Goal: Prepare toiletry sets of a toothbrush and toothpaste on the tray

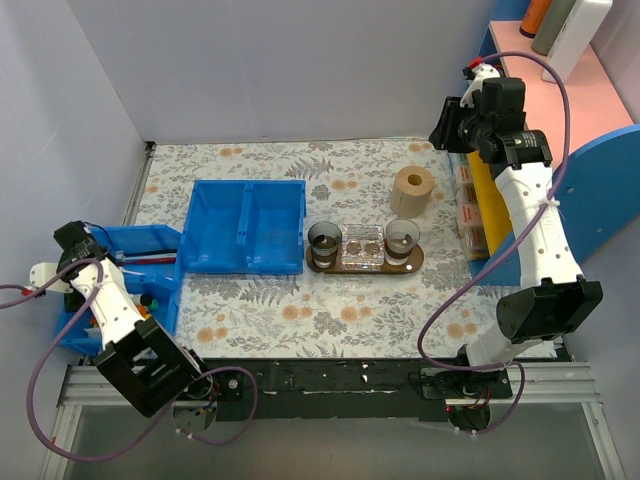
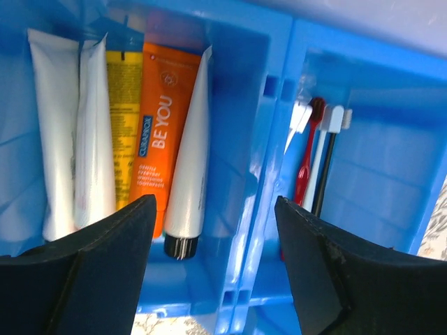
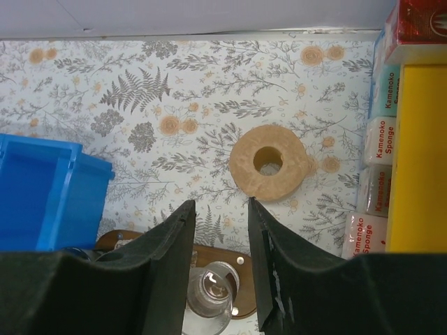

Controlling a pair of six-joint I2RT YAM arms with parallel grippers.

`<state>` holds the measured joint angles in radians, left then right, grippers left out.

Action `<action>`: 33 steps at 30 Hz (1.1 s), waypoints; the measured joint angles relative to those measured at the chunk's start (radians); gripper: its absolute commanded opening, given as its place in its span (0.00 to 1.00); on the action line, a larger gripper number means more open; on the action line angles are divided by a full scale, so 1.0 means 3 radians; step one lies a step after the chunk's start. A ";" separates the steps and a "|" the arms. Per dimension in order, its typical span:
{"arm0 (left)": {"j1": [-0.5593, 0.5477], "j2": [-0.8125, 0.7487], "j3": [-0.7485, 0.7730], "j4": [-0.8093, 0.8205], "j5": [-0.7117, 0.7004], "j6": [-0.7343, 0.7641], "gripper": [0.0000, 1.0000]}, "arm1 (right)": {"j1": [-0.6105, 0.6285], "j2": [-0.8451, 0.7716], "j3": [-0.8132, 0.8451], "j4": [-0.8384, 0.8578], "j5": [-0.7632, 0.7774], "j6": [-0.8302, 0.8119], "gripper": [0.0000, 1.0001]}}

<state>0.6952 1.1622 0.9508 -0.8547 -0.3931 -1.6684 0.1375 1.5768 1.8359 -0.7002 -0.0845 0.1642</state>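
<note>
The dark brown wooden tray lies mid-table with a dark cup at each end. The left wrist view shows tubes lying in a blue bin. The yellow toothpaste tube is between white tubes and a larger orange tube. Toothbrushes lie in the compartment to the right. My left gripper is open and empty above the divider, and it also shows in the top view. My right gripper is open and empty, high up beside the shelf, at the back right in the top view.
A large two-compartment blue bin stands left of the tray. A clear block sits between the cups. A brown paper roll stands behind the tray. Sponge packs and a yellow box line the right edge. Walls close in at the left and back.
</note>
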 measured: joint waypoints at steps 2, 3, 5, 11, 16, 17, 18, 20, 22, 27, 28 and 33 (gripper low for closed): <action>0.0069 0.0078 -0.0001 0.0116 0.0010 0.0000 0.67 | -0.0001 -0.0001 0.0046 -0.0011 0.0010 0.0001 0.44; 0.0078 0.0107 -0.0001 0.0145 0.0011 0.0003 0.66 | -0.0001 -0.0003 0.0058 -0.0009 0.0011 0.0001 0.44; 0.0099 0.0148 -0.0001 0.0186 0.0011 0.0028 0.56 | -0.0001 -0.0018 0.0064 -0.0018 0.0023 0.0004 0.43; 0.0182 0.0062 -0.0022 0.0187 -0.0014 0.0041 0.53 | -0.0003 -0.0081 0.0055 -0.0023 0.0024 0.0057 0.43; 0.0278 -0.0114 -0.0057 0.0182 -0.0017 0.0057 0.54 | -0.0003 -0.0170 -0.0011 -0.0015 0.0014 0.0102 0.43; 0.0303 -0.0108 -0.0076 0.0200 -0.0017 0.0066 0.54 | -0.0003 -0.0174 -0.0011 -0.0013 0.0010 0.0106 0.43; 0.0328 -0.0095 -0.0103 0.0211 -0.0015 0.0076 0.54 | -0.0003 -0.0174 -0.0011 -0.0011 0.0009 0.0107 0.43; 0.0380 -0.0067 -0.0188 0.0256 0.0000 0.0095 0.54 | -0.0003 -0.0173 -0.0011 -0.0017 0.0005 0.0108 0.43; 0.0450 -0.0055 -0.0277 0.0289 0.0038 0.0107 0.54 | -0.0003 -0.0173 -0.0011 -0.0018 -0.0006 0.0108 0.43; 0.0537 0.0038 -0.0370 0.0395 0.0139 0.0116 0.52 | -0.0003 -0.0173 -0.0011 -0.0018 -0.0031 0.0103 0.43; 0.0537 0.0046 -0.0375 0.0436 0.0154 0.0131 0.52 | -0.0003 -0.0173 -0.0011 -0.0018 -0.0033 0.0103 0.43; 0.0537 0.0074 -0.0380 0.0704 0.0181 0.0290 0.52 | -0.0003 -0.0196 -0.0064 0.0024 -0.0064 0.0140 0.43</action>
<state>0.8562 1.1843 0.8368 -0.6434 -0.3389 -1.5814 0.1368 1.5181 1.8168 -0.6930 -0.1036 0.2062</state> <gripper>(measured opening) 0.523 0.432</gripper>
